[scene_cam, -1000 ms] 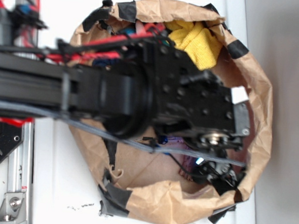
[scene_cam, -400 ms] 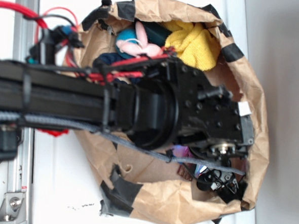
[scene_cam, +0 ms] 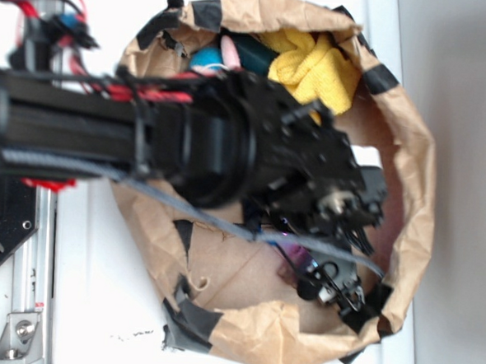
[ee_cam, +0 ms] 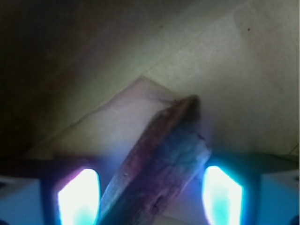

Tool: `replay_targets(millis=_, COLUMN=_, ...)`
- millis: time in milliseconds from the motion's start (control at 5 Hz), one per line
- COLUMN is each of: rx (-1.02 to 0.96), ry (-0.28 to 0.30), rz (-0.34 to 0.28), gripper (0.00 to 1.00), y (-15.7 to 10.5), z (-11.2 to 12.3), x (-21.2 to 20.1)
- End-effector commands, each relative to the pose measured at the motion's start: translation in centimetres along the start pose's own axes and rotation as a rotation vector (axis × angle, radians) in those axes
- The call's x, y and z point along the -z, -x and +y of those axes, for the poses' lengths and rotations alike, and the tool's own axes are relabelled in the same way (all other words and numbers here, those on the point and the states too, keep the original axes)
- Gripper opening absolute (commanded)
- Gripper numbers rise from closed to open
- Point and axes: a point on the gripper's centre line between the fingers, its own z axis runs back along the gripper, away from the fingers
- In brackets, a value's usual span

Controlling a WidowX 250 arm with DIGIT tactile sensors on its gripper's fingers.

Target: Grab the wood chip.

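Brown paper is lining the bag (scene_cam: 241, 347) where the arm is reaching in, and the chip (ee_cam: 159, 168) is lying on that paper, slanting up between the glowing fingers (ee_cam: 77, 199) of the gripper (ee_cam: 150, 197), which are standing apart on either side of it; it is looking light, stiff and rough, probably brittle at the edges, so squeezing across its narrow width near the middle seems best

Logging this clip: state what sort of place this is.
Likely a robot lab bench: a white table, a taped paper bag of assorted items like a yellow cloth, and an aluminium rail. The wood chip lies between the gripper's lit fingers.
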Motion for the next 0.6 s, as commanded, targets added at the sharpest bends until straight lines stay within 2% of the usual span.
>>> replay_targets(millis=0, rx=0.157, ry=-0.121, rz=-0.088, gripper=0.0, y=-0.6, z=1.4, x=-2.2)
replay_targets(millis=200, rx=0.245, ry=-0.213, rz=-0.147, gripper=0.0, y=-1.1, z=0.8, x=-4.2)
replay_targets(millis=400, rx=0.442, ry=-0.271, rz=-0.286, gripper=0.0, y=-0.6, z=1.3, x=-9.6)
